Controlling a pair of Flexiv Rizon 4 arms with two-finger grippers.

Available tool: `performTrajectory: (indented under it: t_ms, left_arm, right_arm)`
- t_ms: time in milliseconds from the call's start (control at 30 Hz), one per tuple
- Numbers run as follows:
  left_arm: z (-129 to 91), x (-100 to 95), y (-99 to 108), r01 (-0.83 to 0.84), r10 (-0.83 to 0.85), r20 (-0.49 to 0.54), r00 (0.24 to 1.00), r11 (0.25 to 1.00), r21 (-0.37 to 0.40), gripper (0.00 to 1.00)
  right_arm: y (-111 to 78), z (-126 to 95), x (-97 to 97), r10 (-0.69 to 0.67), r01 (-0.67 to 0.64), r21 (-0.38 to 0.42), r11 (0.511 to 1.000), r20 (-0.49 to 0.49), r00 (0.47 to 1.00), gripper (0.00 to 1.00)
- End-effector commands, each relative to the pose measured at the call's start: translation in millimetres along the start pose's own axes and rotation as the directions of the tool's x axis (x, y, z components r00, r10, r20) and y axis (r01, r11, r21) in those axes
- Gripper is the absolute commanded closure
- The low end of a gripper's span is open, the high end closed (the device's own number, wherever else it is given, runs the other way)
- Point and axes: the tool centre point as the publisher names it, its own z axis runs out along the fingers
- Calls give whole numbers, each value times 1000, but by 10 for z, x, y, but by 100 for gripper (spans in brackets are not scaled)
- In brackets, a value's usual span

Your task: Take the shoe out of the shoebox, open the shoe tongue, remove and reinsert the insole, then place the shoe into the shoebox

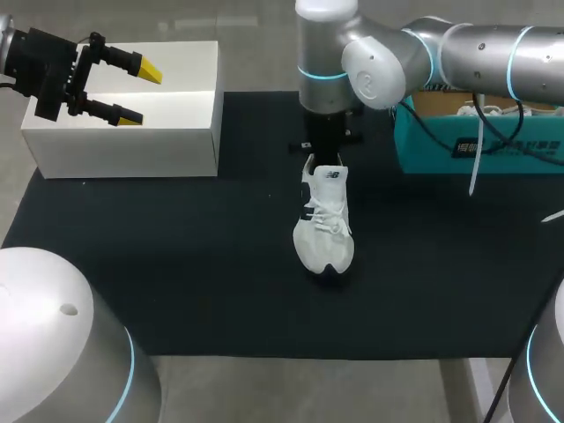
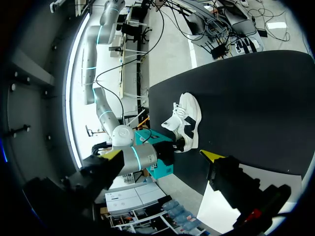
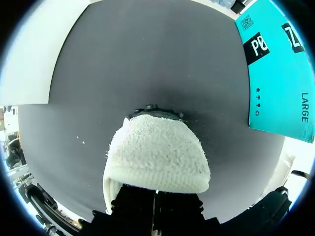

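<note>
The shoe is already out and stands upright on the dark tabletop, toe toward the near edge and heel toward the far one. It is well apart from the teal shoebox at the right, so taking it out looks finished and opening the tongue looks like the step in hand. The right hand is down at the heel. In its own wrist view a white, fuzzy part of the shoe lies right in front of the hand and hides its tips, so I cannot tell whether it is clamped there. The left hand hangs over a white box at the far left corner, its yellow tips wide apart with nothing between them, far from the shoe. The tongue stands just in front of the right hand, with the laces crossing below it. As I judge it, the next move needs the left hand to come across, pinch the top of the tongue and draw it toward the toe while the heel is kept steady, so the opening widens enough to reach the insole.
</note>
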Motion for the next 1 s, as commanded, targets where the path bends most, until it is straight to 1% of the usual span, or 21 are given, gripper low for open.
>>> performTrajectory:
  t_ms: [33, 167, 267, 333, 467, 733, 833, 933, 967, 1000]
  left_arm:
    - [-7, -5, 5, 0, 0, -4, 1000, 1000, 2, 0]
    - [-7, -5, 5, 0, 0, -4, 1000, 1000, 2, 0]
    - [-7, -5, 5, 0, 0, -4, 1000, 1000, 2, 0]
    - [-7, -5, 5, 0, 0, -4, 1000, 1000, 2, 0]
    - [-7, -5, 5, 0, 0, -4, 1000, 1000, 2, 0]
    - [-7, -5, 5, 0, 0, -4, 1000, 1000, 2, 0]
    - [-7, -5, 5, 0, 0, -4, 1000, 1000, 2, 0]
    - [-7, -5, 5, 0, 0, -4, 1000, 1000, 2, 0]
    - [-7, -5, 5, 0, 0, -4, 1000, 1000, 2, 0]
    - [-7, -5, 5, 0, 0, -4, 1000, 1000, 2, 0]
  right_arm:
    - [-106, -147, -7, 16, -16, -57, 998, -10, 1000, 100]
    - [-194, -357, -17, 40, -41, -83, 996, -9, 999, 100]
    - [-249, -397, -3, 50, -53, -99, 994, -24, 998, 100]
    - [-274, -379, 21, 50, -52, -101, 993, -25, 998, 100]
    - [-264, -250, 46, 46, -49, -81, 996, -34, 998, 100]
    - [-210, 56, 80, 34, -34, 2, 999, -22, 999, 100]
    - [-230, 38, 92, 37, -37, 6, 999, -28, 999, 100]
    - [-260, -43, 103, 37, -37, 4, 999, -27, 999, 100]
    - [-266, -61, 101, 43, -42, 20, 999, -18, 999, 100]
    - [-274, -89, 97, 42, -42, 15, 999, -19, 999, 100]
